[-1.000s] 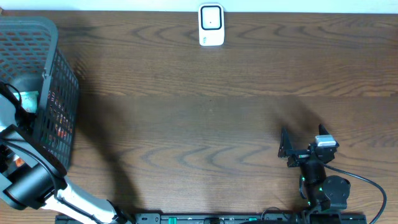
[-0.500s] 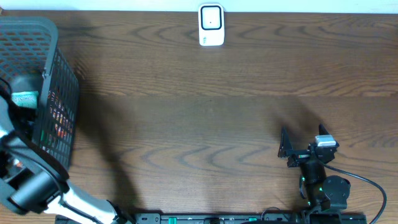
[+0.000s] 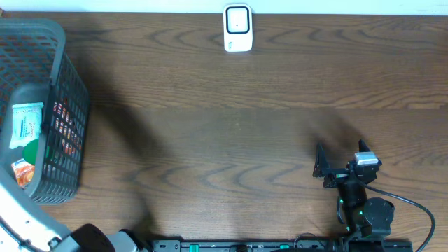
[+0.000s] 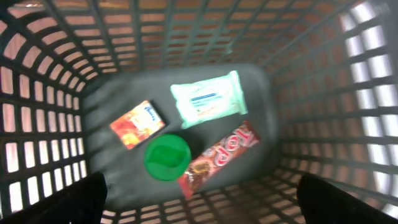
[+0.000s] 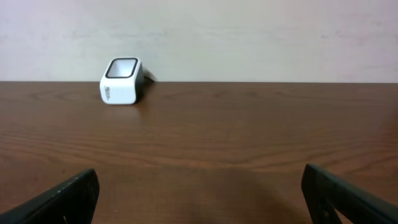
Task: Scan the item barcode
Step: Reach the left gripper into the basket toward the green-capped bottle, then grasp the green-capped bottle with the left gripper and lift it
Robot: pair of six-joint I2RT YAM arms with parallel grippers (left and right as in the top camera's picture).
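Left arm (image 3: 24,222) drawn back, basket (image 3: 70,126) contents uncovered

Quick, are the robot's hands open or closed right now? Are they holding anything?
Left gripper: open, holding nothing, looking down into the basket.
Right gripper: open, holding nothing.

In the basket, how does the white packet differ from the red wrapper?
Colour: the white packet is pale with blue print, while the red wrapper is dark red with white letters.
Shape: the white packet is broad and nearly rectangular, but the red wrapper is long and narrow.
Pose: in the left wrist view the white packet lies almost level, and the red wrapper lies diagonally.
Both lie flat on the floor of the basket.
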